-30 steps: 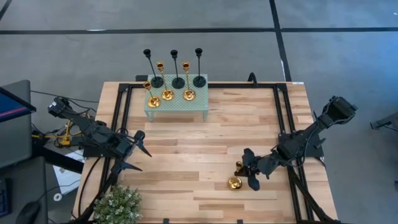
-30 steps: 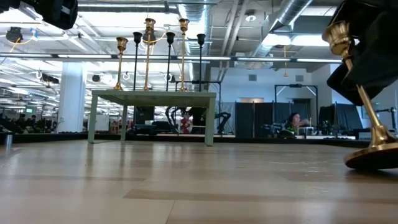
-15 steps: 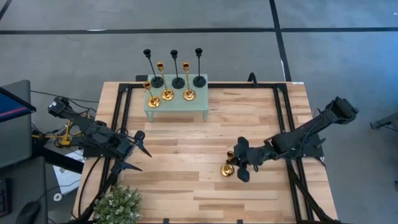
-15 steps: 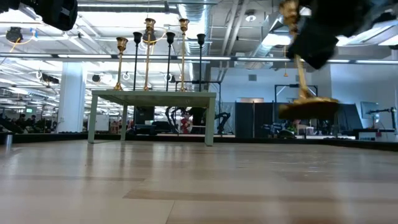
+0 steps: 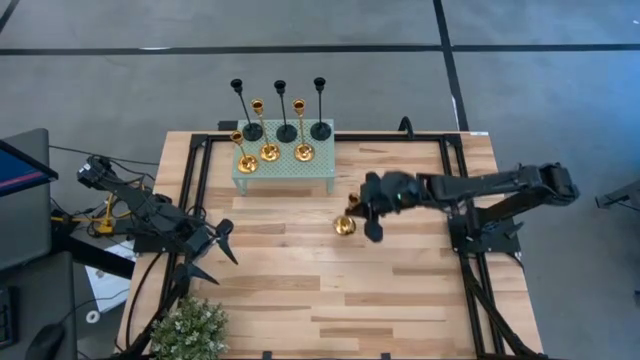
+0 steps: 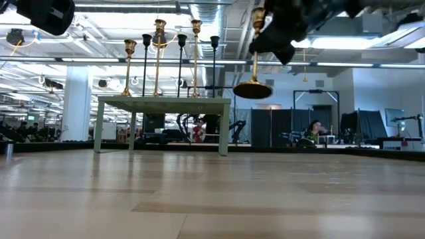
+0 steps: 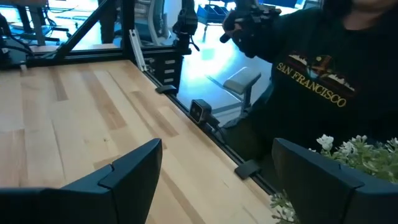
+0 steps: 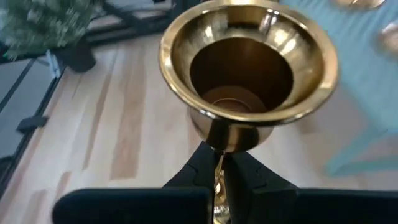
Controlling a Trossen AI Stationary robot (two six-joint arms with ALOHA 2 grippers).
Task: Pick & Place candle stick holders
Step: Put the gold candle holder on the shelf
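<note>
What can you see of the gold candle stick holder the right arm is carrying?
The shiny gold metal candle stick holder has a flared cup on top, a thin stem and a round base. It hangs upright, clear of the wooden table, with its stem pinched in the right end effector just below the cup. It is beside the small green stand where six other holders sit. Nothing else touches it.

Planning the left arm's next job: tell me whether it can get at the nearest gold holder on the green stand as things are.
Probably yes. The left gripper is open and empty, with bare table between it and the gold holder at the green stand's near-left corner. The right gripper, carrying another gold holder, is off to the side.
</note>
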